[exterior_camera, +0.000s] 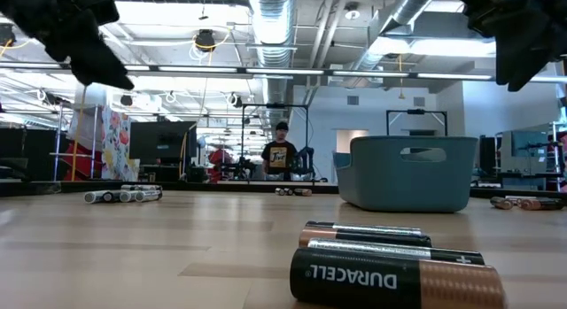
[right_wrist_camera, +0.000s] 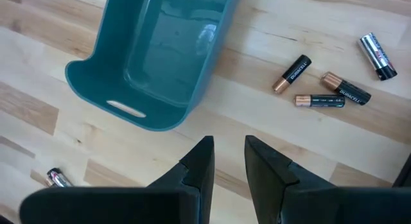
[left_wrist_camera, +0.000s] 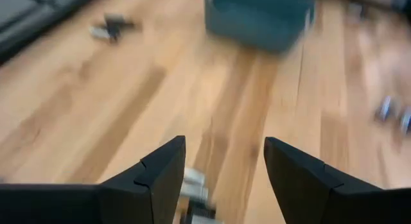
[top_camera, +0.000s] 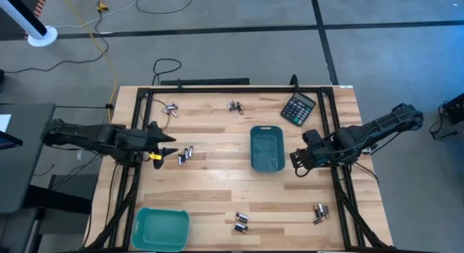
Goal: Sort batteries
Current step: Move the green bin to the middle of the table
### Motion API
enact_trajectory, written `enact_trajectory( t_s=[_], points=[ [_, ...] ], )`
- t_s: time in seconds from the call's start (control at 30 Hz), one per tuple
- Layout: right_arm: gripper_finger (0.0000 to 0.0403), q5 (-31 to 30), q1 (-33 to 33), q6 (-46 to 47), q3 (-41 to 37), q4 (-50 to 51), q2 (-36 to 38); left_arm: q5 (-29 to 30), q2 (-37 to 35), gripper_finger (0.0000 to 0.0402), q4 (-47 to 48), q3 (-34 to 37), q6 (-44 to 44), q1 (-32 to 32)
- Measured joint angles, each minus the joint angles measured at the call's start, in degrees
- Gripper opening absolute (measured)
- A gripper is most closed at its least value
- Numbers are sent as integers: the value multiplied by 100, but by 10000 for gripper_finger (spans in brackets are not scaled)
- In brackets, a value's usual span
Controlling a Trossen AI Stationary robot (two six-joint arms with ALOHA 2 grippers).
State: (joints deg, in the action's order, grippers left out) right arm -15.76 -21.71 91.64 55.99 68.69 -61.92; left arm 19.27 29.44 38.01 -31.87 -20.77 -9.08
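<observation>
The left pincer (top_camera: 170,146) hovers with its jaws apart and empty. Just ahead of its tips lies a small group of batteries (top_camera: 185,155) on the table (top_camera: 217,188); their long axes run roughly across the pincer's reach. Beyond them stands a teal tray (top_camera: 267,148). The right pincer (top_camera: 297,160) hangs just beside this tray, its fingers (right_wrist_camera: 200,161) parted only narrowly, grasping nothing. Past its tips in the right wrist view, three dark batteries (right_wrist_camera: 321,89) with coppery ends lie at different angles.
</observation>
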Motion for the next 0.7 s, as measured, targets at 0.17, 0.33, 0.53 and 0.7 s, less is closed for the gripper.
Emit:
enact_trajectory(
  t_s=[0.17, 0.33, 0.53, 0.7],
  points=[
    [105, -97, -3, -8, 0, 8, -2, -292, 1160, 205, 1181, -970, -65, -42],
    [105, -117, -10, -68, 0, 25, -3, -569, 1955, 205, 2038, -1810, -712, -366],
    [105, -121, -186, -76, 0, 268, -4, -454, 2231, 205, 2541, -2400, -2867, -970],
    [105, -121, -360, -228, 0, 436, -4, -303, 2235, 205, 2576, -2435, -4816, -1698]
  ],
)
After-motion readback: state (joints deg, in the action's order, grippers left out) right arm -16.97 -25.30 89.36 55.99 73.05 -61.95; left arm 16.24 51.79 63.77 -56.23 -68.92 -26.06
